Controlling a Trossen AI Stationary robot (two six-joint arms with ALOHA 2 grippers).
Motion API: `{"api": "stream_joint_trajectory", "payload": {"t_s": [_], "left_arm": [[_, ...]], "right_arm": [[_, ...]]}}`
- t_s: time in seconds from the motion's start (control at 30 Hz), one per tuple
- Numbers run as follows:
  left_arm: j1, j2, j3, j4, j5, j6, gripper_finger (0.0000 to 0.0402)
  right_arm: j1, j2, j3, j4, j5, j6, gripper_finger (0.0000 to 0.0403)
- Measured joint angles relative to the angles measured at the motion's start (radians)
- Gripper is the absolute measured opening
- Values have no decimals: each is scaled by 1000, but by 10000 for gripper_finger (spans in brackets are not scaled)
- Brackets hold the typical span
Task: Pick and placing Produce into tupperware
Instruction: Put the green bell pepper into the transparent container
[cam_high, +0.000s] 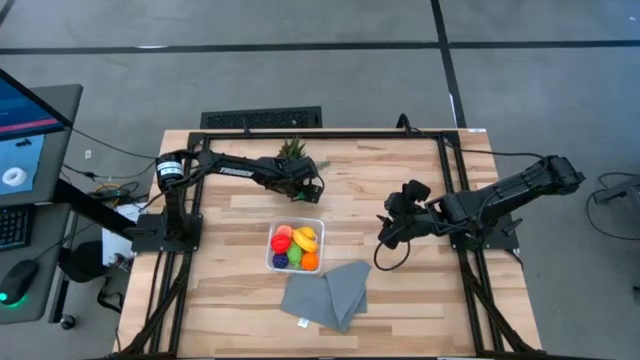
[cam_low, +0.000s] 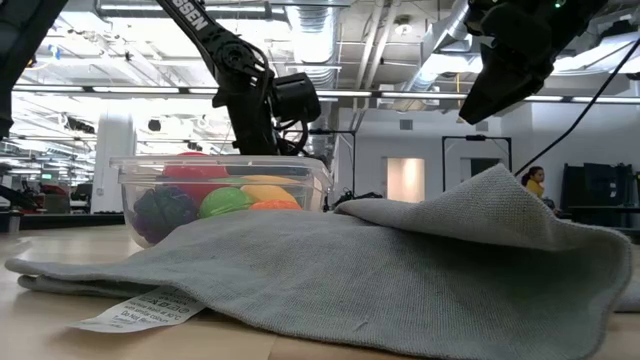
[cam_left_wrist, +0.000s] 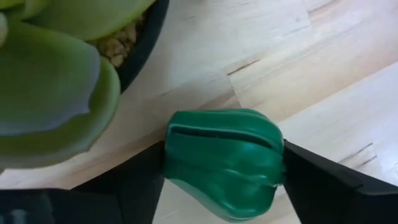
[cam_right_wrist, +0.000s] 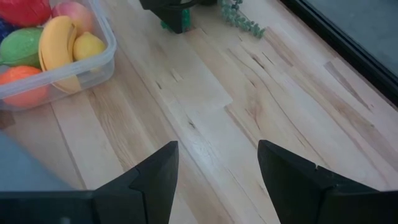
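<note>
The clear tupperware (cam_high: 272, 262) stands on the table's middle, holding several toy produce pieces: red, banana, lime green, purple and orange (cam_high: 296, 246). It also shows in the low view (cam_low: 220, 168) and the right wrist view (cam_right_wrist: 99, 59). My left gripper (cam_high: 305, 187) is beyond the tupperware, beside the potted plant (cam_high: 293, 150), shut on a dark green toy pepper (cam_left_wrist: 224, 162). My right gripper (cam_high: 383, 235) is open and empty above bare table to the right of the tupperware. My left gripper pinches the dark green pepper between its two fingers, one finger (cam_left_wrist: 137, 183) on each of two opposite sides (cam_left_wrist: 171, 163). The pepper's slotted face (cam_left_wrist: 217, 132) points toward the wrist. Whether it is clear of the table I cannot tell.
A folded grey cloth (cam_high: 325, 293) with a white tag lies near the front edge, just in front of the tupperware. The plant's dark pot (cam_left_wrist: 143, 43) stands close beside the held pepper. Bare wood lies between the two grippers (cam_right_wrist: 211, 93).
</note>
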Motion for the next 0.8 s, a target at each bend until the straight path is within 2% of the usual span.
{"api": "stream_joint_trajectory", "payload": {"t_s": [0.13, 0.43, 0.63, 0.8], "left_arm": [[0, 0, 0, -1, 0, 7, 255], [-4, 0, 0, -1, 1, 12, 272], [-15, 0, 0, 3, -3, 19, 255], [-17, 0, 0, 3, 4, 19, 263]], "right_arm": [[0, 0, 0, 2, 0, 0, 245], [0, 0, 0, 3, 0, 1, 245], [0, 0, 0, 3, 0, 1, 245], [0, 0, 0, 3, 0, 1, 245]]}}
